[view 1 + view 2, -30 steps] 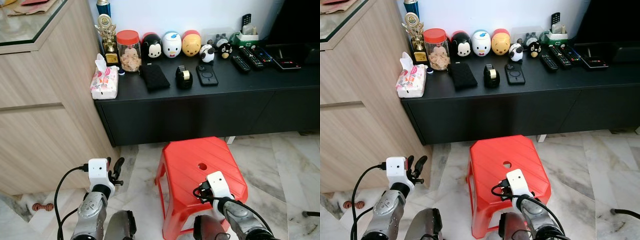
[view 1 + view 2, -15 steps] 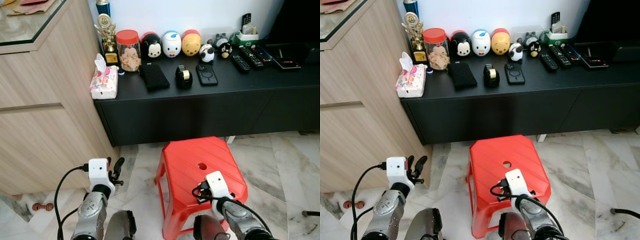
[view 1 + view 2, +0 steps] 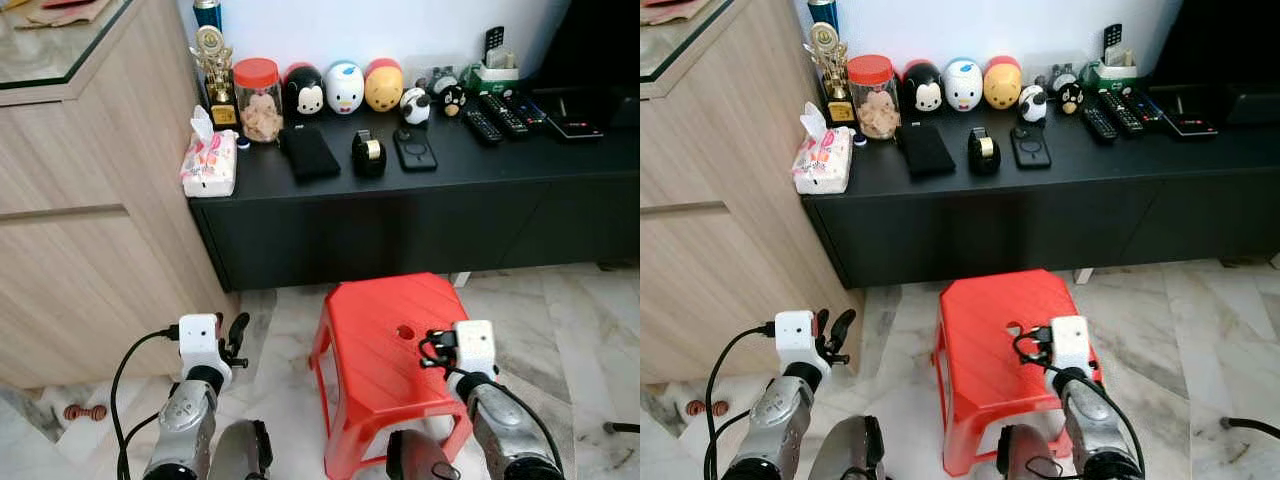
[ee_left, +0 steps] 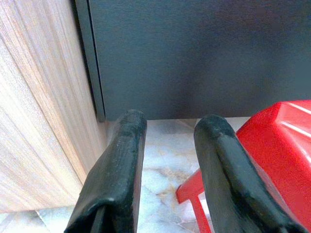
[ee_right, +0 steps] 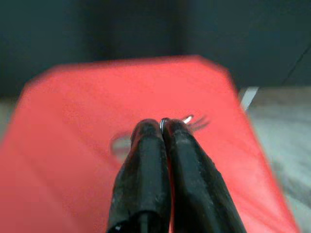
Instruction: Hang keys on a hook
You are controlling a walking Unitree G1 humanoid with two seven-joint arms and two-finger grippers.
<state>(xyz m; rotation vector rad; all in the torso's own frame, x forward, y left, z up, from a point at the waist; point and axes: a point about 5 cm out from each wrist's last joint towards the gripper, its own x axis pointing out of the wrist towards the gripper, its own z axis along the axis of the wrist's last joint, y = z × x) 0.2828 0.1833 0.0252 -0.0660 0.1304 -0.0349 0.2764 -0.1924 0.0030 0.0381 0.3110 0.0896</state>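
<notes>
My right gripper (image 5: 163,125) is shut on a thin metal key ring (image 5: 164,121). The blurred keys (image 5: 192,120) stick out just past its fingertips. It hovers low over the right part of a red plastic stool (image 3: 375,340), and in the left eye view the gripper (image 3: 432,348) sits beside the stool's centre hole. My left gripper (image 4: 170,124) is open with nothing between its fingers. It is held low at the left (image 3: 236,335), near the corner where the wooden cabinet meets the black console.
A long black console (image 3: 420,215) runs across behind the stool, carrying a tissue pack (image 3: 209,160), a jar (image 3: 259,100), round figures, a tape dispenser (image 3: 367,154), a phone and remotes. A tall wooden cabinet (image 3: 80,220) stands at the left. The floor is marble.
My right arm has swung to the right and slightly forward over the stool, still holding the key ring. The left arm has stayed put.
</notes>
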